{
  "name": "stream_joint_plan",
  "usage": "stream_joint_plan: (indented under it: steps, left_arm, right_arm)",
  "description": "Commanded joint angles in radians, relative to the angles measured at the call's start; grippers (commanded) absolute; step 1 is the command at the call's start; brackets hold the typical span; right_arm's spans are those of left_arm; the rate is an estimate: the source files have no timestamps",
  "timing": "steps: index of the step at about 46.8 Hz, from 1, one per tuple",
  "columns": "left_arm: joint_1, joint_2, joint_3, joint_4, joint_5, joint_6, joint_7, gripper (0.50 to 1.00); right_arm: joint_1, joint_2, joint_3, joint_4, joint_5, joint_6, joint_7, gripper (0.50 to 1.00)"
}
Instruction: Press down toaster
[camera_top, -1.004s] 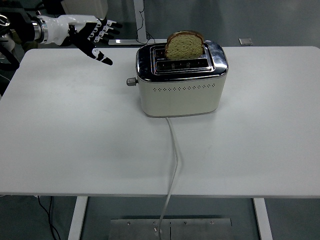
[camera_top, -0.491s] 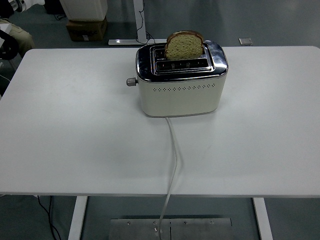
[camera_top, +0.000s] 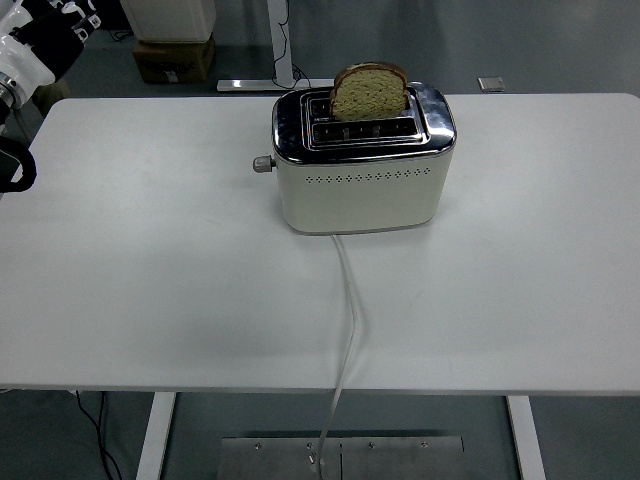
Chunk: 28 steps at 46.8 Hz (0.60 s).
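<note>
A cream and chrome toaster (camera_top: 360, 185) stands at the middle of the white table (camera_top: 150, 280), towards the far edge. A slice of brown bread (camera_top: 368, 92) sticks up high out of its far slot. The lever knob (camera_top: 263, 163) projects from the toaster's left end, in its raised position. Part of my left arm (camera_top: 35, 45), black and white, shows at the top left corner, beyond the table's far left corner and far from the toaster. Its hand is cut off by the frame edge. My right arm is out of view.
The toaster's white cord (camera_top: 347, 320) runs from its front over the table's near edge to the floor. A cardboard box (camera_top: 175, 55) and a table leg stand on the floor beyond the far edge. A metal base plate (camera_top: 340, 455) lies under the table.
My left hand, spread over the table's far left corner a second ago, pulled back out of view to the upper left. Now part of the hand shows again at the corner. The toaster is unchanged.
</note>
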Motion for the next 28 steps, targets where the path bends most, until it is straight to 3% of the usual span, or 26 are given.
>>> stream_joint_plan:
  steps: [1,28]
  left_arm:
    - [0.021,-0.001,-0.003,0.008,-0.001,0.023,0.000,1.000]
    - [0.119,-0.016,-0.061,0.037,-0.007,0.059,-0.015,1.000]
  right_arm:
    - [0.000,0.000,0.001,0.001,0.000,0.000,0.000,1.000]
    - [0.000,0.000,-0.001,0.001,0.000,0.002,0.000,1.000]
